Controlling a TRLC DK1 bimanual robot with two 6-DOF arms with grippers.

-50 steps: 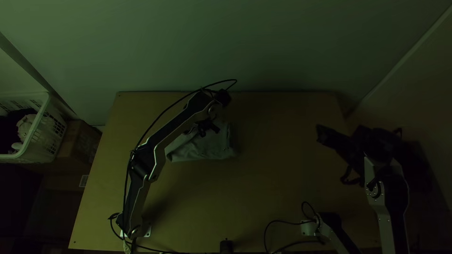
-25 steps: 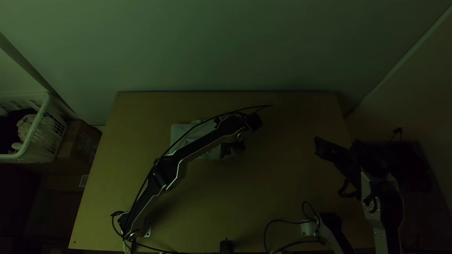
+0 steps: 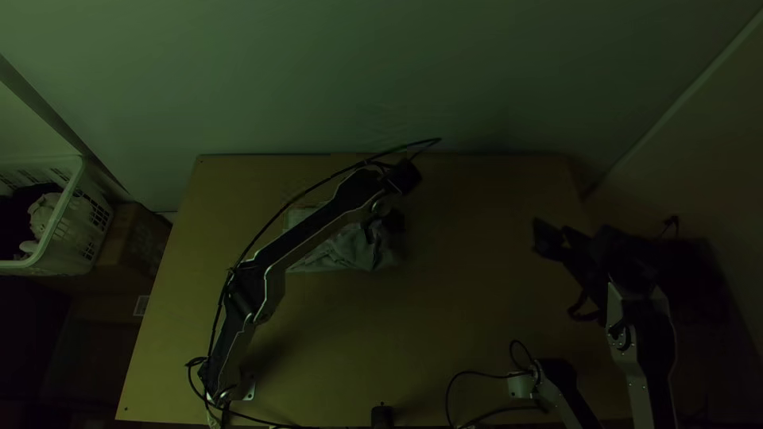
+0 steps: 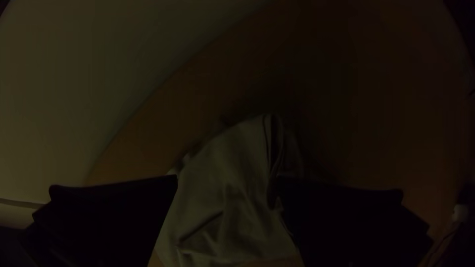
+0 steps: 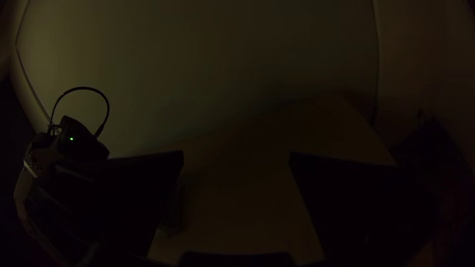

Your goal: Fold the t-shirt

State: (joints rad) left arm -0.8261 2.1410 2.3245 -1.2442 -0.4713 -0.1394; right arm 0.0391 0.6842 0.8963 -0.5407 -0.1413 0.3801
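A pale wall (image 3: pixel 413 75) fills the upper frame in dim greenish light. Below it lies a wooden table (image 3: pixel 445 318); at the left edge, a white basket (image 3: pixel 57 230) sits beside a cardboard box (image 3: pixel 137 238).
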